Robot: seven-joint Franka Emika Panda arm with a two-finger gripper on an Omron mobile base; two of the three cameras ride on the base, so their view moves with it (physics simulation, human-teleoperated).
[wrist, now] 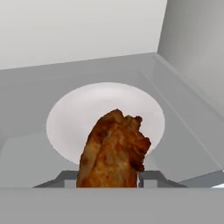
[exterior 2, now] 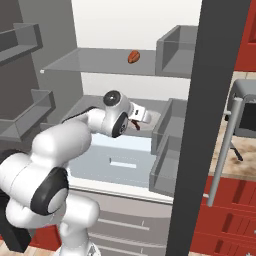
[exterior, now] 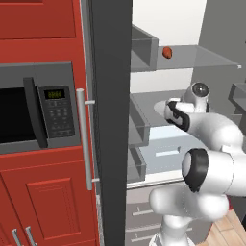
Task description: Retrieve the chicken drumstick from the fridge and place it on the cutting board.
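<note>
Hand view shows the gripper clamped narrowly on the chicken drumstick, held just above the white plate inside the fridge. It looks light, firm, perhaps greasy; a mid-body grip seems safest.

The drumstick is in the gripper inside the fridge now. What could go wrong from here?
1. The gripper holds the drumstick by its lower end, so it might slip out and fall back on the white plate during withdrawal.
2. The arm reaches in between glass shelves and door bins; pulling back carelessly could knock it against them.
3. The fridge door stands close beside the arm, leaving little room to swing out.
</note>
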